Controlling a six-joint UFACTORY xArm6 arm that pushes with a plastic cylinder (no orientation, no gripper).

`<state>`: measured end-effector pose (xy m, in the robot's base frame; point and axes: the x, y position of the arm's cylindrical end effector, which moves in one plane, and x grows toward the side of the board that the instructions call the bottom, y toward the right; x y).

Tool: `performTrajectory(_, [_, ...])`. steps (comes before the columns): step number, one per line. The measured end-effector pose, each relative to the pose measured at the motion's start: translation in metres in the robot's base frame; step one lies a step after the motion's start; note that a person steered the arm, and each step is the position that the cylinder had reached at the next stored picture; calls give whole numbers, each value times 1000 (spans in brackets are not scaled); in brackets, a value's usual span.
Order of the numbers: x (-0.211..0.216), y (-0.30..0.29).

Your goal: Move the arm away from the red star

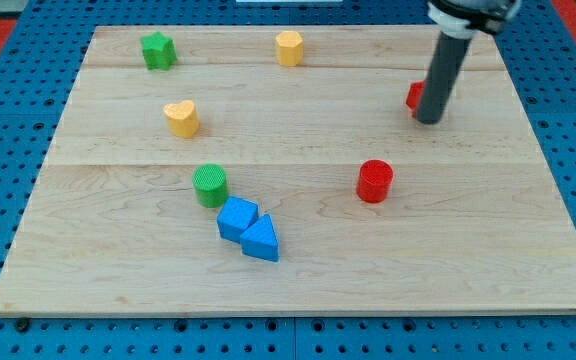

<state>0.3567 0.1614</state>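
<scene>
The red star (414, 96) lies at the view's right, mostly hidden behind my dark rod. My tip (428, 121) rests on the board right against the star's right side, a little toward the view's bottom. The red cylinder (375, 181) stands below and left of the tip.
A green star (157, 50) and a yellow hexagon (289, 47) sit near the view's top. A yellow heart (181, 117) is at left. A green cylinder (210, 185) stands above a blue block (237, 218) and a blue triangle (261, 240). The wooden board (528, 250) lies on blue pegboard.
</scene>
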Motion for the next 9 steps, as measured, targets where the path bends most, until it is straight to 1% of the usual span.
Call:
performTrajectory(2, [-71,10])
performTrajectory(3, [-97,16])
performTrajectory(5, [-64,12])
performTrajectory(9, [-62,10])
